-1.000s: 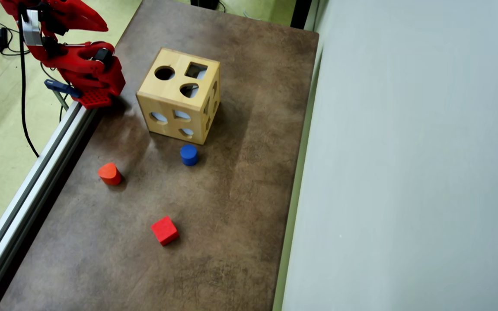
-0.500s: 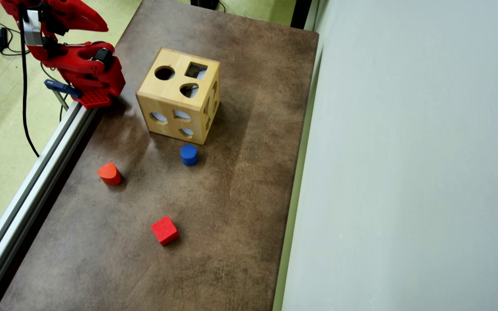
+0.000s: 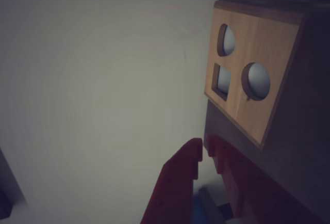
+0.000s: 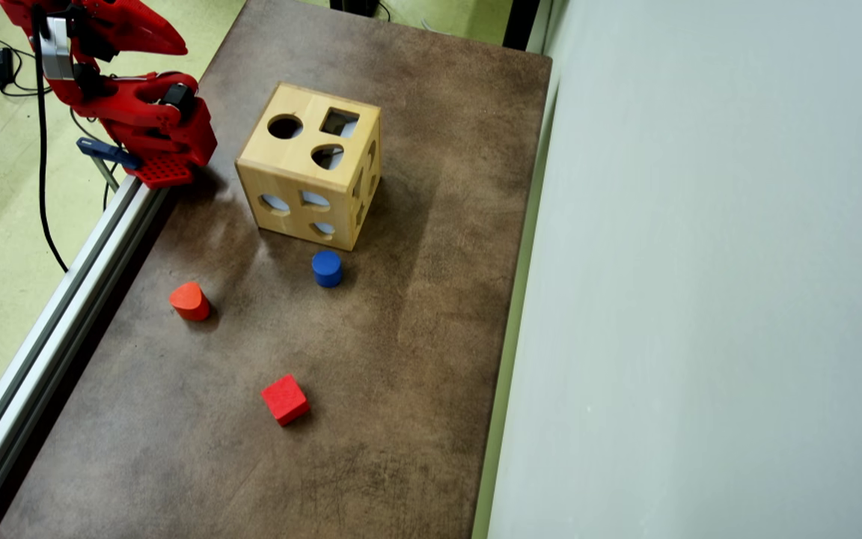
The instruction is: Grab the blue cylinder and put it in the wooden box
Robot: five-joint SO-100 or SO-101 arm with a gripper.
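Note:
The blue cylinder (image 4: 326, 268) stands upright on the brown table, just in front of the wooden box (image 4: 311, 165). The box's top face has a round, a square and another shaped hole. In the wrist view the box (image 3: 258, 74) shows at the upper right; the cylinder is out of that view. My red gripper (image 3: 203, 147) is shut, its tips almost touching, and it holds nothing. In the overhead view the gripper (image 4: 179, 46) is folded back at the top left, well away from the cylinder and to the left of the box.
A red rounded block (image 4: 190, 301) and a red cube (image 4: 285, 400) lie on the table (image 4: 416, 337). An aluminium rail (image 4: 64, 299) runs along the table's left edge, with a blue clamp (image 4: 105, 152) by the arm's base. A grey wall (image 4: 700, 299) borders the right side.

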